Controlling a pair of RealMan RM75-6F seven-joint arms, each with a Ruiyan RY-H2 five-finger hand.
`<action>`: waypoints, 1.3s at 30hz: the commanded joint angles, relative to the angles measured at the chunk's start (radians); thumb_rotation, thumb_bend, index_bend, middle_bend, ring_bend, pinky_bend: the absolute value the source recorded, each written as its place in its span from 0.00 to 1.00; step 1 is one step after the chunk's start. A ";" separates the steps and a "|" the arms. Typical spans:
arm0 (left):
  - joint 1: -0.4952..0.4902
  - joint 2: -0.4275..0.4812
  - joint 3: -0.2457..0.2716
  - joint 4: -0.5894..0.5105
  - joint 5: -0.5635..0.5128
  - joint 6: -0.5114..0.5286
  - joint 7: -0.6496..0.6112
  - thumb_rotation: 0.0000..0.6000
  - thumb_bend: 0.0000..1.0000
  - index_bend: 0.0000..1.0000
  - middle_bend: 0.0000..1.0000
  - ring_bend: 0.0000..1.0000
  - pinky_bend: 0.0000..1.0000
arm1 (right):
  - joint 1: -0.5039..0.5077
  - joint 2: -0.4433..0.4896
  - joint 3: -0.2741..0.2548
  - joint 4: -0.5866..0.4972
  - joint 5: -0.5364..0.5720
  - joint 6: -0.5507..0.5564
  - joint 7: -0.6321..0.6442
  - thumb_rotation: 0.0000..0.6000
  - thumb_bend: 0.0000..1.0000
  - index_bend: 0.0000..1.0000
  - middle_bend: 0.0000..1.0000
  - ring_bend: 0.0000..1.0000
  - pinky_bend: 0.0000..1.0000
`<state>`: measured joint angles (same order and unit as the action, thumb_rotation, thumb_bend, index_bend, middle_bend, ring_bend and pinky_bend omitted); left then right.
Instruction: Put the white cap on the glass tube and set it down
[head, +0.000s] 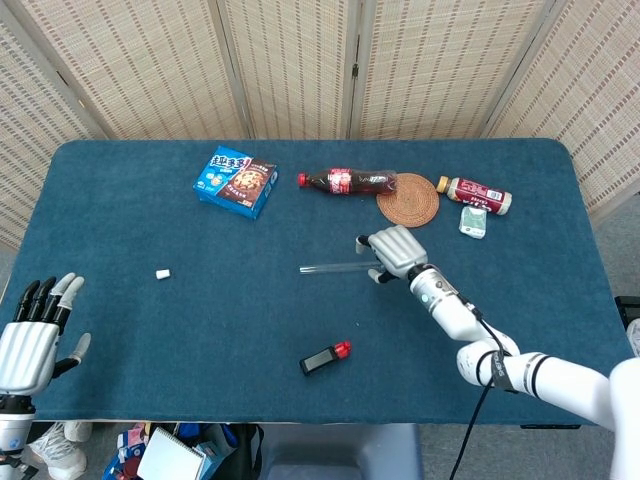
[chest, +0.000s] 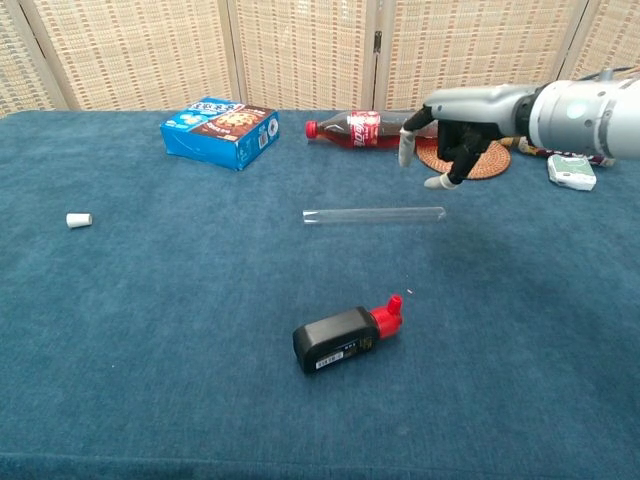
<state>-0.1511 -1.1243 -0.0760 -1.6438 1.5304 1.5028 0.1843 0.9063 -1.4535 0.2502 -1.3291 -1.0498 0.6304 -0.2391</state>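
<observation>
The clear glass tube (head: 335, 267) (chest: 372, 215) lies flat on the blue table, near its middle. My right hand (head: 393, 251) (chest: 452, 127) hovers just above the tube's right end, fingers apart and pointing down, holding nothing. The small white cap (head: 162, 273) (chest: 78, 220) lies alone far to the left. At the table's near left corner my left hand (head: 33, 335) is raised with its fingers spread and empty; the chest view does not show it.
A black bottle with a red cap (head: 325, 358) (chest: 346, 336) lies in front of the tube. Along the back lie a blue snack box (head: 236, 181), a cola bottle (head: 346, 181), a woven coaster (head: 408, 199), a small drink bottle (head: 478, 193) and a small green pack (head: 472, 221).
</observation>
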 joint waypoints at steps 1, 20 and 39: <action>0.000 0.000 0.001 0.002 -0.001 -0.002 -0.003 1.00 0.34 0.05 0.00 0.05 0.03 | 0.029 -0.039 -0.012 0.046 0.029 -0.025 -0.010 1.00 0.29 0.38 1.00 1.00 1.00; 0.001 -0.011 0.008 0.034 -0.008 -0.008 -0.027 1.00 0.34 0.05 0.00 0.05 0.03 | 0.162 -0.221 -0.034 0.288 0.123 -0.119 -0.021 1.00 0.29 0.39 1.00 1.00 1.00; -0.001 -0.021 0.010 0.054 -0.014 -0.016 -0.036 1.00 0.34 0.04 0.00 0.05 0.03 | 0.211 -0.291 -0.050 0.415 0.149 -0.170 0.008 1.00 0.30 0.44 1.00 1.00 1.00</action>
<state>-0.1524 -1.1459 -0.0663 -1.5893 1.5158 1.4866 0.1487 1.1166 -1.7439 0.2000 -0.9157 -0.9001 0.4609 -0.2322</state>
